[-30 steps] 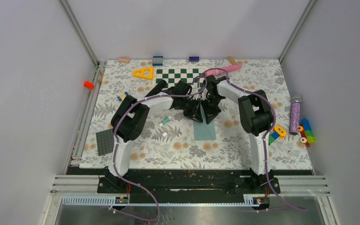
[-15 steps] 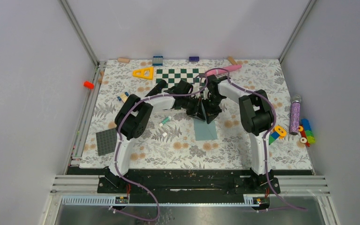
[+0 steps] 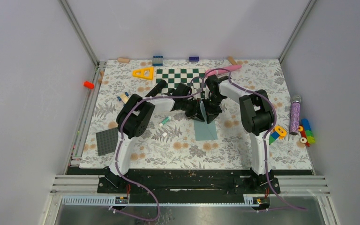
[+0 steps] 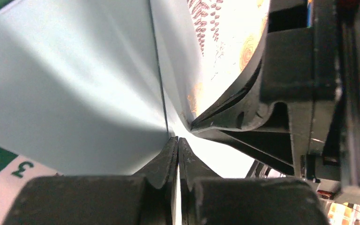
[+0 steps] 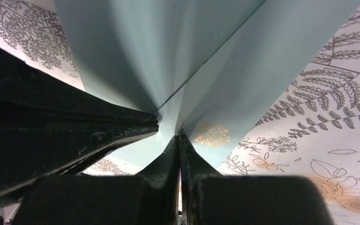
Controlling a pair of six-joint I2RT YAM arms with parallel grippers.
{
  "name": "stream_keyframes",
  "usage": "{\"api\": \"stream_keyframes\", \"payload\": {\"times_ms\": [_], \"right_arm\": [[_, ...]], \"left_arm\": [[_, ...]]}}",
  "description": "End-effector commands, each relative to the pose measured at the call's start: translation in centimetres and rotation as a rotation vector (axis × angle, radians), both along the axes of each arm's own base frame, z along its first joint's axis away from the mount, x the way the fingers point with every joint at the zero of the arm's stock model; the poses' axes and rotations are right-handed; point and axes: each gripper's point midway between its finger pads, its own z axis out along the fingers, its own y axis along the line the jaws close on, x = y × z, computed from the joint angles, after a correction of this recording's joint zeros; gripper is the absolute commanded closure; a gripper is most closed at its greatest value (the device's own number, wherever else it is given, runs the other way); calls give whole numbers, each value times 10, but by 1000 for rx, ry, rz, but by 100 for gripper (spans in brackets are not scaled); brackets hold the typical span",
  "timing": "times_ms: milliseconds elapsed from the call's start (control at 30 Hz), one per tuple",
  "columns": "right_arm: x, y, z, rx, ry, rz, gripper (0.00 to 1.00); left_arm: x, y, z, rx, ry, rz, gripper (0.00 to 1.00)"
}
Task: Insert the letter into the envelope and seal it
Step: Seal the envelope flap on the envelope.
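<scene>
The place is seen to be a robotics lab test cell. The counter (image 3: pixel 192 154) is enclosed by plain grey panel walls (image 3: pixel 28 93) held in aluminium profile posts (image 3: pixel 79 33), and slotted aluminium rails (image 3: pixel 75 183) are laid along its near edge. A left arm (image 3: pixel 131 122) and a right arm (image 3: pixel 255 117) are bolted to a black base bar (image 3: pixel 192 180), with purple cables (image 3: pixel 146 194) routed along them. A floral print covers the counter, and small toys are scattered on it: a chessboard (image 3: pixel 178 75), a yellow triangle (image 3: pixel 144 73), a glitter tube (image 3: pixel 294 115) and coloured blocks (image 3: pixel 305 131).
</scene>
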Motion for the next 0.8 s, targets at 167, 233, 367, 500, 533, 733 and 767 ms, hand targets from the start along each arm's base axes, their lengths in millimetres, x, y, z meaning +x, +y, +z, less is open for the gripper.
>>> {"api": "stream_keyframes", "payload": {"times_ms": [167, 233, 367, 500, 533, 733, 767], "right_arm": [[2, 15, -4, 42, -49, 26, 100], [2, 16, -3, 45, -47, 23, 100], [2, 17, -4, 52, -47, 18, 100], [2, 20, -3, 62, -40, 12, 100], [2, 20, -3, 64, -40, 10, 100], [3, 25, -2, 85, -35, -2, 100], [2, 26, -2, 90, -29, -4, 100]], "left_arm": [[-6, 6, -27, 102, 68, 71, 100], [-7, 4, -29, 101, 87, 69, 100], [-5, 2, -30, 98, 106, 79, 100], [-4, -2, -30, 106, 117, 81, 100], [-5, -2, -30, 118, 116, 81, 100], [-5, -2, -32, 146, 120, 94, 100], [-4, -2, -32, 150, 119, 97, 100]]}}
